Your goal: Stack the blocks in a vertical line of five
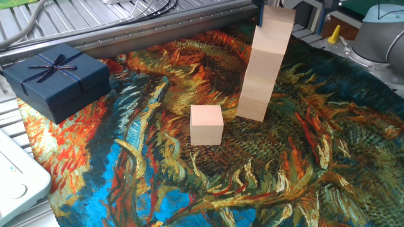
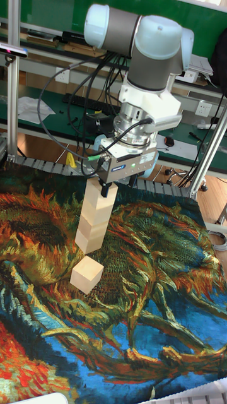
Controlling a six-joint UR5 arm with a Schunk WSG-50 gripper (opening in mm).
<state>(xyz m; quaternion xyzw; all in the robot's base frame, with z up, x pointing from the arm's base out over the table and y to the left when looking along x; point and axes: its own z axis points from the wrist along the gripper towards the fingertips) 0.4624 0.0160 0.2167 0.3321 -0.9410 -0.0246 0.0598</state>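
A leaning-looking stack of several pale wooden blocks stands on the patterned cloth right of centre; the tall fixed view shows the same stack. One loose block lies just to its front left, also visible as the loose block in the tall view. My gripper hangs straight over the stack, and its fingers flank the top block with a gap showing at the right finger. In the fixed view the gripper is mostly cut off by the top edge.
A dark navy gift box with a ribbon bow sits at the cloth's far left. A white device lies at the lower left corner. Metal rails and cables run along the back edge.
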